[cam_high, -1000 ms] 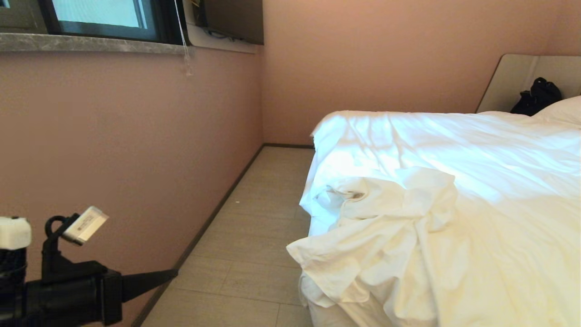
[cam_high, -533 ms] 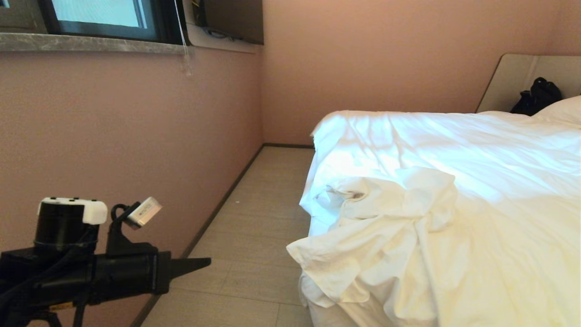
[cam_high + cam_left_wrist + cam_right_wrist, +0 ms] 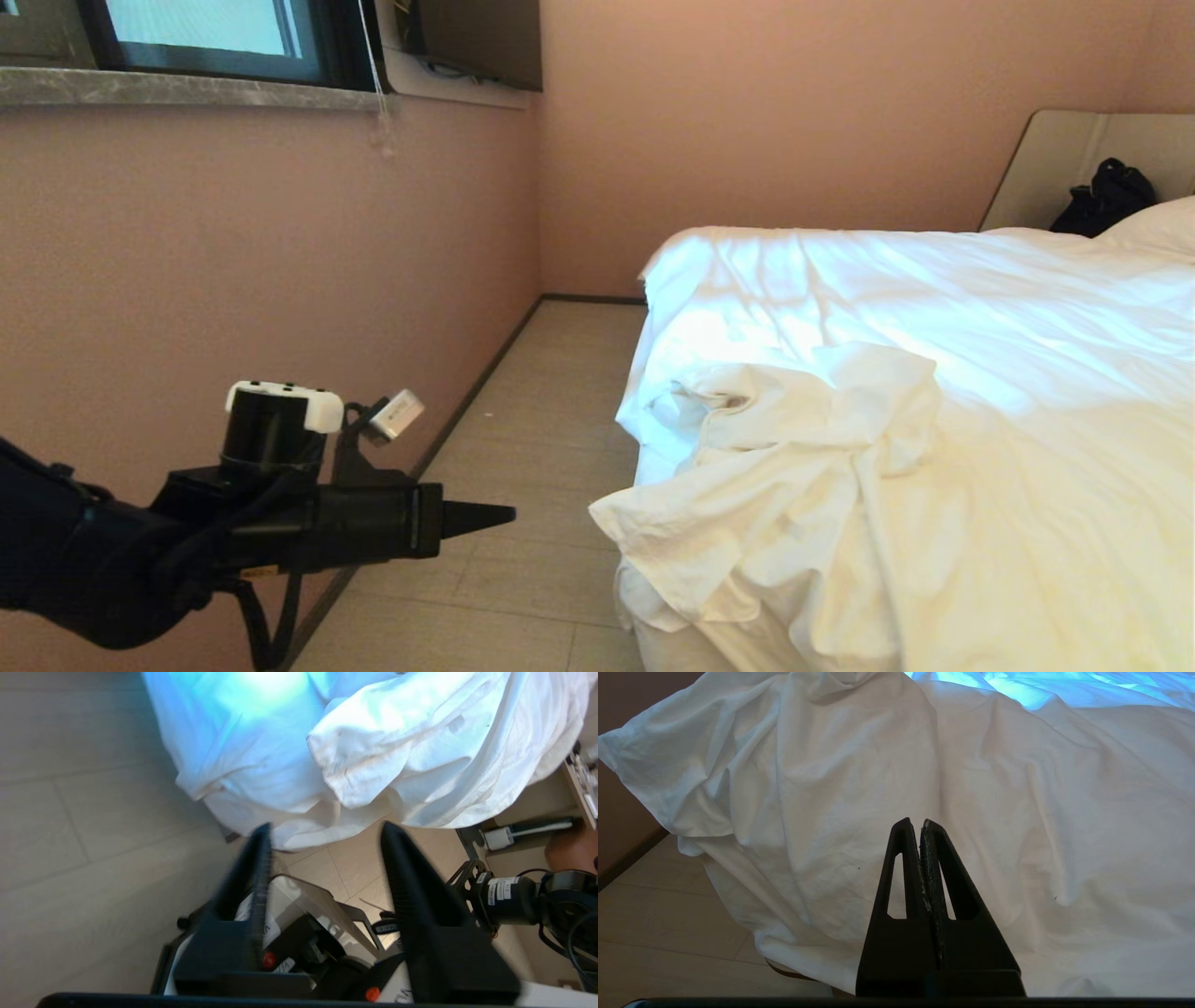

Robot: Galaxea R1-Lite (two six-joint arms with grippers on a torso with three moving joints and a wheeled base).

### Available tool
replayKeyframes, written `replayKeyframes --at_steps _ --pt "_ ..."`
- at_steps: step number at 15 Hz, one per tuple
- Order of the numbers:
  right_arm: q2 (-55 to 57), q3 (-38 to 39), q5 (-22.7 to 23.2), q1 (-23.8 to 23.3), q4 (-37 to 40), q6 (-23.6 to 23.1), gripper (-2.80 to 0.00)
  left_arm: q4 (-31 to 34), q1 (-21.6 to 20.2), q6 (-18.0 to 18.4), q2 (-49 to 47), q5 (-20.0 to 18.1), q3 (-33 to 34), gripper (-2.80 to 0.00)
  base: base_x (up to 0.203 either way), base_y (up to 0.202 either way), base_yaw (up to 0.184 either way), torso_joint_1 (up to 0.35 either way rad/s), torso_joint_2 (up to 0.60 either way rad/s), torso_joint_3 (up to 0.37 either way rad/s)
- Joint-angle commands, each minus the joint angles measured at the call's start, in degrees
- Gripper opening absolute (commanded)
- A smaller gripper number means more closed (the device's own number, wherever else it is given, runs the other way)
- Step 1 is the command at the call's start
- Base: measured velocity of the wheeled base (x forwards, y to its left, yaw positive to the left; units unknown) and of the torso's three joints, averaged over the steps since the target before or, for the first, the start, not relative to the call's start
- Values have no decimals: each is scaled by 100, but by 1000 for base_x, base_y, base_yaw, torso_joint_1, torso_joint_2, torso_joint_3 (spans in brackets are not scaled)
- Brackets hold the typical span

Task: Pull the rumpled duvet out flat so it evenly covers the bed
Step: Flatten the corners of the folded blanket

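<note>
Cool daylight glares on the puffy white cotton duvet [image 3: 896, 308] beyond the motion-blurred left pincer [image 3: 322, 833]; its nearer folds look warm

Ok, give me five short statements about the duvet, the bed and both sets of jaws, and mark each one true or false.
1. The left gripper has its jaws apart with nothing between them. True.
2. The left gripper is clamped on the duvet. False: it hangs over the floor, short of the duvet's bunched corner.
3. The right gripper has its jaws shut, empty, in front of the duvet. True.
4. The duvet lies flat and even over the bed. False: it is rumpled and heaped at the near corner.
5. A black bag sits by the headboard. True.
</note>
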State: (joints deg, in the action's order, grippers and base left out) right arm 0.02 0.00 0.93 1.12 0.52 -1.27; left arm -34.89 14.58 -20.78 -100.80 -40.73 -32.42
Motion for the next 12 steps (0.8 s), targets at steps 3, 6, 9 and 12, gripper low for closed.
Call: replayKeyframes --at_steps 3,6,9,12 --pt "-2 0 3 2 0 -5 -280 -549 387 -26 -862 -34 -245 0 0 0 0 0 0 0" --pt "-2 0 3 2 0 -5 -280 -1065 709 -45 -1313 -110 -419 0 0 0 0 0 0 0" --pt "-2 0 3 2 0 -3 -280 -1452 890 -32 -1686 -131 -705 0 0 0 0 0 0 0" --pt "-2 0 3 2 0 -5 -280 -1461 1043 -76 -1775 -185 -894 0 0 0 0 0 0 0"
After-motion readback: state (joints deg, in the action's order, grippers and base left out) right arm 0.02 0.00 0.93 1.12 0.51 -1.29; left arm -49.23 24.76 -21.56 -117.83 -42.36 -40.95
